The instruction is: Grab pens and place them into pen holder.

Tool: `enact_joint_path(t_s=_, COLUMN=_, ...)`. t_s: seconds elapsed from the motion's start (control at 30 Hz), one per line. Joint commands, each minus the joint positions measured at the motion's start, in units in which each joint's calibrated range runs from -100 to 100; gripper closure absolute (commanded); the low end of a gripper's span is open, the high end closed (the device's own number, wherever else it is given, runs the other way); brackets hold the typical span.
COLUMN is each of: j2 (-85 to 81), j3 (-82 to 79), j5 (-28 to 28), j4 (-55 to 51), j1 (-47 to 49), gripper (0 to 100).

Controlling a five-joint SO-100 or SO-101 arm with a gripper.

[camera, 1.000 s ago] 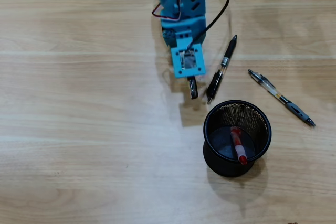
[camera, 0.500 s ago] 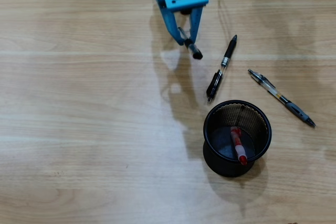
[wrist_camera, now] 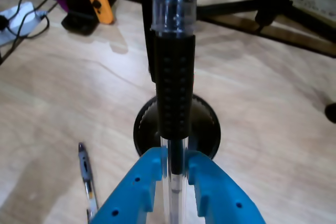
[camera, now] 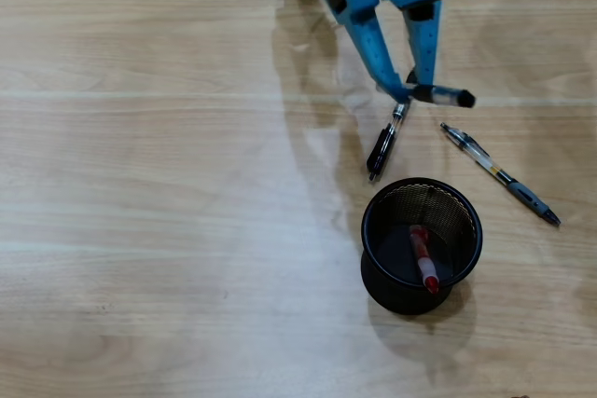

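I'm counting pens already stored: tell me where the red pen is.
In the overhead view, the red pen lies inside the pen holder, lower right of centre, below the black pen on the table.

Your overhead view looks straight down from well above the gripper (camera: 410,92), while your wrist view rides close behind its fingers, facing forward along them; both views share the pen holder (camera: 471,221) (wrist_camera: 143,121) ahead of it.
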State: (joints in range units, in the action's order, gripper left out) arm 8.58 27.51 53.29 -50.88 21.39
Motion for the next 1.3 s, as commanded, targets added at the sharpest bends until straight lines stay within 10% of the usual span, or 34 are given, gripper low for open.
enact_joint_path(t_s=0.0, j2=4.7, j3=8.1, j5=-0.3, j4=7.3, j1=0.9, gripper=98)
enact_joint_path(t_s=0.3, j2=16.6, j3=8.6, j5=0.2, j4=27.2, j1=1.9, gripper=98)
enact_joint_path(t_s=1.27, j2=21.5, j3=8.5, j5=0.1, j4=26.6, j1=1.7, gripper=88)
